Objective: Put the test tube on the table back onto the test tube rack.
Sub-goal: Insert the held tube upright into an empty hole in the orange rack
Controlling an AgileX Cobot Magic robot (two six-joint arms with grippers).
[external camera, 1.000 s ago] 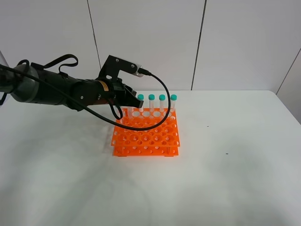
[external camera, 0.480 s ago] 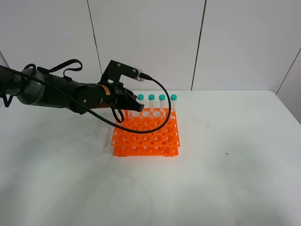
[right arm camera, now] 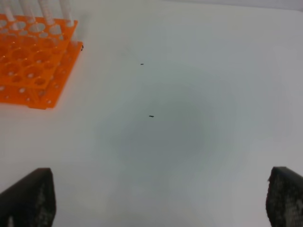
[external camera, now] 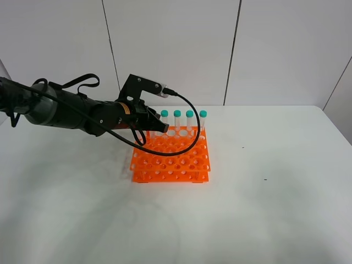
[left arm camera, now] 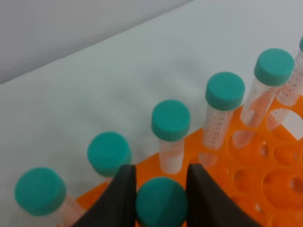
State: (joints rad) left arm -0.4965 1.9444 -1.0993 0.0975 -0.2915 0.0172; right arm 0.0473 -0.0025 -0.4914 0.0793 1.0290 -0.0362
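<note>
My left gripper [external camera: 155,124] hangs over the back left part of the orange test tube rack [external camera: 171,158]. In the left wrist view its two black fingers [left arm camera: 120,198] are shut on the teal cap of a test tube [left arm camera: 161,203], held upright just in front of the rack's back row. Several like tubes [left arm camera: 171,119] stand in that row; some show in the exterior view [external camera: 177,114]. The held tube's lower end is hidden, so I cannot tell if it sits in a hole. My right gripper [right arm camera: 158,194] is open and empty above the white table [right arm camera: 189,118].
The rack [right arm camera: 33,56] shows at one corner of the right wrist view, well away from the right gripper. A black cable [external camera: 184,137] loops from the left wrist over the rack. The right arm is out of the exterior view.
The left gripper has sunk a little, still holding the tube. The tubes in the rack have not moved.
</note>
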